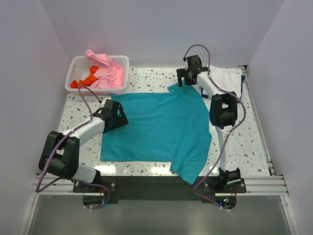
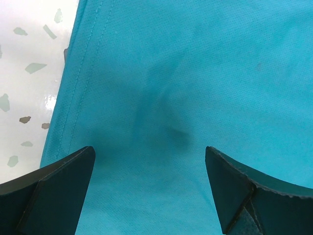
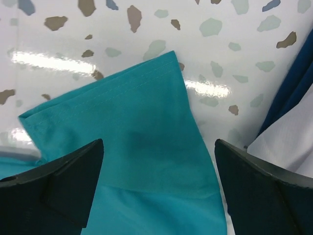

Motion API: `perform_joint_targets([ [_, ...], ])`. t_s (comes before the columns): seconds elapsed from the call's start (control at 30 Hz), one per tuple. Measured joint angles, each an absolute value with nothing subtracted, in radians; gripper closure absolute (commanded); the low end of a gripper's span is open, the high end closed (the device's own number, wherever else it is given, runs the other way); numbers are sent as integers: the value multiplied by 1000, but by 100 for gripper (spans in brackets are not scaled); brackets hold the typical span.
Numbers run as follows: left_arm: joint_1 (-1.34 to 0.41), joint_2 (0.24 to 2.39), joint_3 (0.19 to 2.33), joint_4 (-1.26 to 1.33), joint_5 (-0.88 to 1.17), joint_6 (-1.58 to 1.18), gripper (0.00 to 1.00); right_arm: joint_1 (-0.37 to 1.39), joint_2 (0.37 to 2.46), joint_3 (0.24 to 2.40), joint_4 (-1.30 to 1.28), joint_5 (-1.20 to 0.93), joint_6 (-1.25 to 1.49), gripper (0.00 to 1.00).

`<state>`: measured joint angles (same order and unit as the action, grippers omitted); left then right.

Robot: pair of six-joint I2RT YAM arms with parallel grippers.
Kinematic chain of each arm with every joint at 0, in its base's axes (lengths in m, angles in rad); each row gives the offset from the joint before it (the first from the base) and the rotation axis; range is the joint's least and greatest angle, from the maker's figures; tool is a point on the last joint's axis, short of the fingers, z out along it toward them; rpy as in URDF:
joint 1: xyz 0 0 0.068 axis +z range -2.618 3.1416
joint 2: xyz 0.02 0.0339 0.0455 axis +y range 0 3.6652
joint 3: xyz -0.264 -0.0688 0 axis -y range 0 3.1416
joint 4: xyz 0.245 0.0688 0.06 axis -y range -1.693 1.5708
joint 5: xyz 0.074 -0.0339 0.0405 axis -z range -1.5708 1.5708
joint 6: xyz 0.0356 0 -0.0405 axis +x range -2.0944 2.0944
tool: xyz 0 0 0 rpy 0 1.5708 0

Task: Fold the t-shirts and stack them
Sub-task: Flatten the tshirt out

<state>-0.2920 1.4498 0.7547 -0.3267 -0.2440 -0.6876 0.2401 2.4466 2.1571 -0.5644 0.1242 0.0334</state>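
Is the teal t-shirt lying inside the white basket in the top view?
No, the teal t-shirt lies spread on the table, while the basket holds pink cloth and orange-red cloth.

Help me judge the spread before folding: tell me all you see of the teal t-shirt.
The teal t-shirt, plain fine-knit cloth with stitched hems, lies spread nearly flat on the speckled table. One sleeve points to the back; the other drapes past the near edge. The open left gripper and right gripper hover over it.
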Motion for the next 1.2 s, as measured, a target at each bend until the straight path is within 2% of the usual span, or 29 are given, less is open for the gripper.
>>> perform_joint_targets([
  [0.23, -276, 1449, 732, -332, -255, -687, 0, 240, 2264, 2000, -558, 35, 80, 1],
  [0.57, -262, 1420, 734, -361, -258, -687, 0, 242, 1908, 1544, -490, -42, 181, 1],
  [0.83, -262, 1230, 758, -424, -235, -708, 0, 284, 1620, 1312, -474, -36, 239, 1],
  [1.0, -269, 1082, 675, -459, -165, -766, 0, 364, 1468, 1184, -470, -36, 276, 1],
  [1.1, -340, 1007, 605, -495, -156, -830, 0, 401, 1457, 1139, -468, -39, 286, 1],
  [1.2, -502, 968, 555, -530, -162, -915, 0, 409, 1457, 1091, -466, -44, 292, 1],
])
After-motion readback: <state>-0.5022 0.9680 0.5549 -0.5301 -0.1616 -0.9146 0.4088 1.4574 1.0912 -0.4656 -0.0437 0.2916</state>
